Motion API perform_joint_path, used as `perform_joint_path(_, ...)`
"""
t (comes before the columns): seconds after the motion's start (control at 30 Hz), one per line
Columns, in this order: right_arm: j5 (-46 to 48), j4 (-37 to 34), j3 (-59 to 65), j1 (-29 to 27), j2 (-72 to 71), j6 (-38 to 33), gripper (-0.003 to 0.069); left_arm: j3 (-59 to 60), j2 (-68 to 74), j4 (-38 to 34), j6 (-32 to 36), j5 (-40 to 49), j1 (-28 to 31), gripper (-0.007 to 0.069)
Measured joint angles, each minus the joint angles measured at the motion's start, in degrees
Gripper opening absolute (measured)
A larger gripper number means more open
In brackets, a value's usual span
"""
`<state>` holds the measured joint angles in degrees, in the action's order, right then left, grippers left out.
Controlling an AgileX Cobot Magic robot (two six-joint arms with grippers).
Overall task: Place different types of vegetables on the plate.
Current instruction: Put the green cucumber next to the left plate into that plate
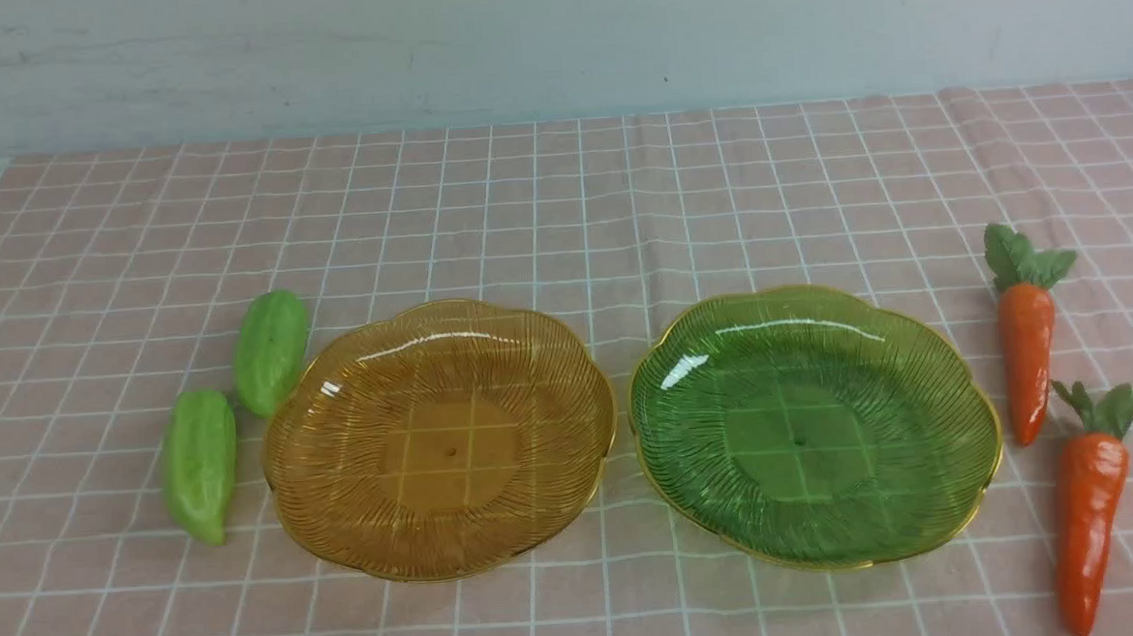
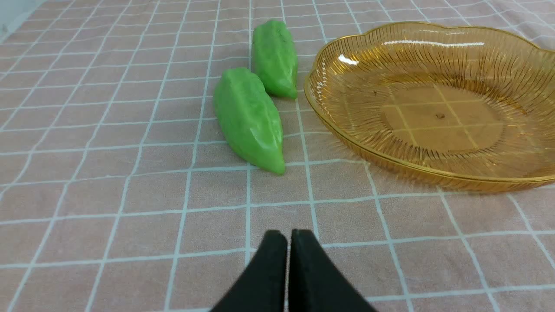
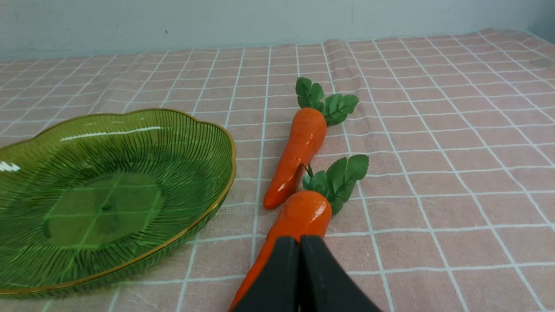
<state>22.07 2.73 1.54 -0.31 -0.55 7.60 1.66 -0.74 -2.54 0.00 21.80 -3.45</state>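
Observation:
Two light-green gourds lie left of the amber plate: the near gourd and the far gourd, which rests by the plate's rim. Both show in the left wrist view, near gourd and far gourd, beside the amber plate. Two orange carrots lie right of the green plate: the far carrot and the near carrot. My left gripper is shut and empty, short of the near gourd. My right gripper is shut and empty, short of the near carrot; the far carrot lies beyond. Both plates are empty.
A pink checked cloth covers the table. A pale wall runs along the far edge. The cloth has a raised fold behind the carrots. Neither arm shows in the front view.

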Motion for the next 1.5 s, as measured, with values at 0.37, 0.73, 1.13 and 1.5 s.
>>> perform_joint_path(0.37,0.00,0.00,0.00,0.00,0.00,0.00,-0.0015,0.00,0.00,0.00,0.00,0.00,0.00,-0.0003)
perform_joint_path(0.73,0.00,0.00,0.00,0.00,0.00,0.00,-0.0015,0.00,0.00,-1.19,0.00,-0.24,0.00,-0.0003)
perform_joint_path(1.13,0.00,0.05,0.00,0.00,0.00,0.00,-0.0015,0.06,0.00,-23.65,-8.37,-20.20,0.00,-0.0003)
perform_joint_path(1.5,-17.00,-20.34,0.25,0.00,0.00,8.30,-0.0015,-12.43,0.56,-26.62,-6.89,-25.86,0.00,-0.0003)
